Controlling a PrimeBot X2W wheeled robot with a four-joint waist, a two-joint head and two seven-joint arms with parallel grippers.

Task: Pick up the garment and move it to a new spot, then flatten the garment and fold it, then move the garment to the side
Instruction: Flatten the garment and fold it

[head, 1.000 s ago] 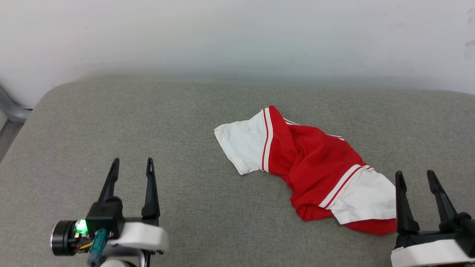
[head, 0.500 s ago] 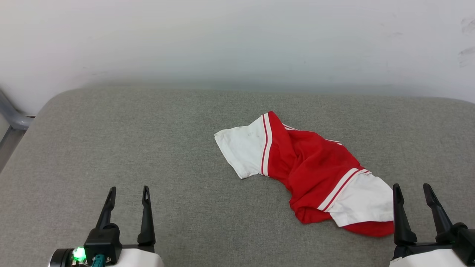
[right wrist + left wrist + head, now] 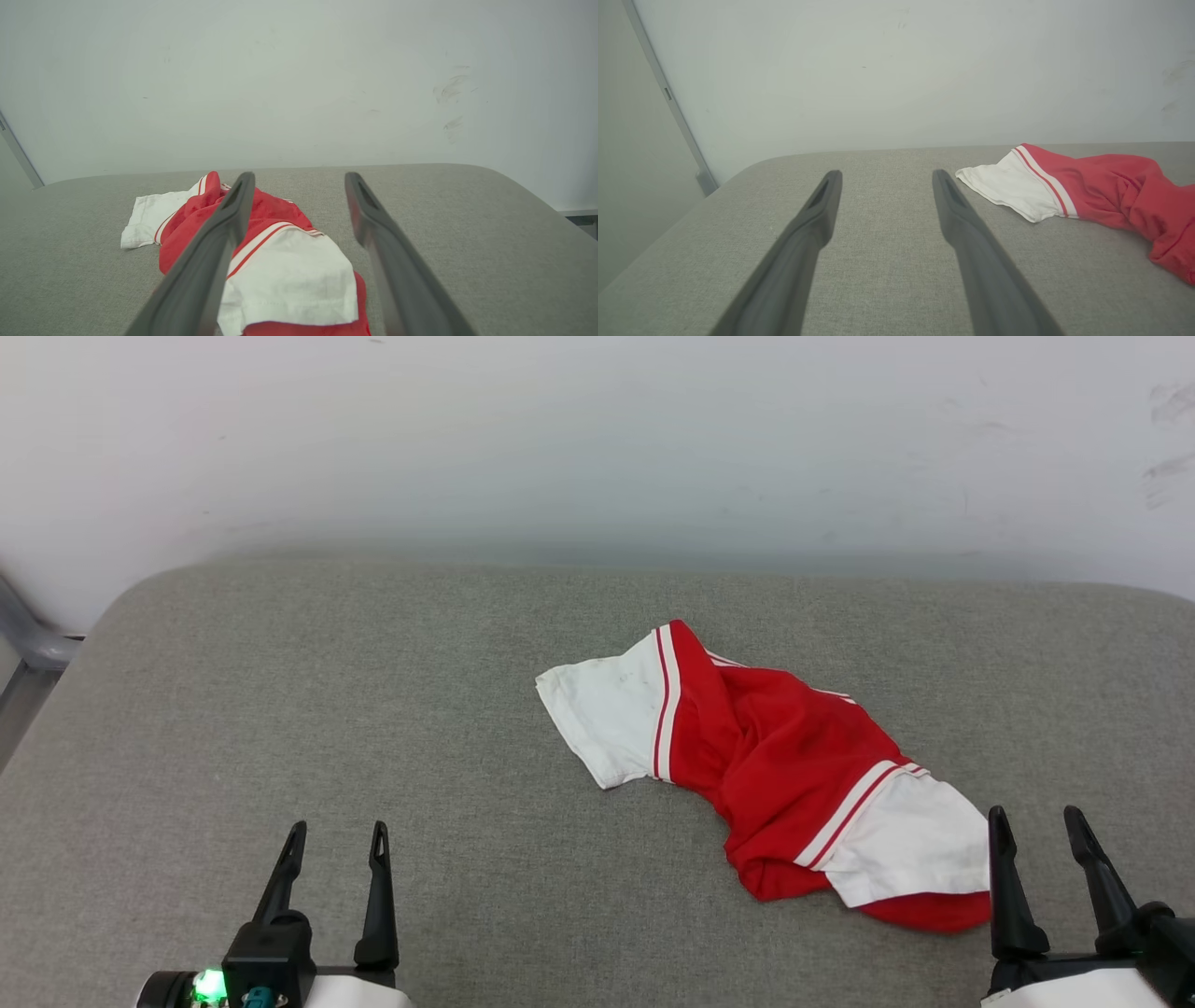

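Shirt (image 3: 784,756) lies crumpled on grey pad (image 3: 373,709), right of centre in head view, running diag. from far-left to near-right. Far sleeve (image 3: 607,719), white, sticks out flat at one end. Near sleeve (image 3: 910,845), also white, is at the other end w/ a red hem edge showing under it. Red body is bunched & creased btwn them, w/ striped trim at each sleeve seam. L gripper (image 3: 339,828) is at lower left over bare pad, well apart from shirt, fingers spread, holding nothing. R gripper (image 3: 1034,814) is at lower right, just beside near sleeve, fingers spread too, holding nothing; can't tell if its inner finger touches the cloth. In R wrist view the near sleeve sits behind the left finger & partly in the gap. In L wrist view the shirt is off to the right of both fingers, far sleeve closest. Pale wall (image 3: 597,448) behind pad.
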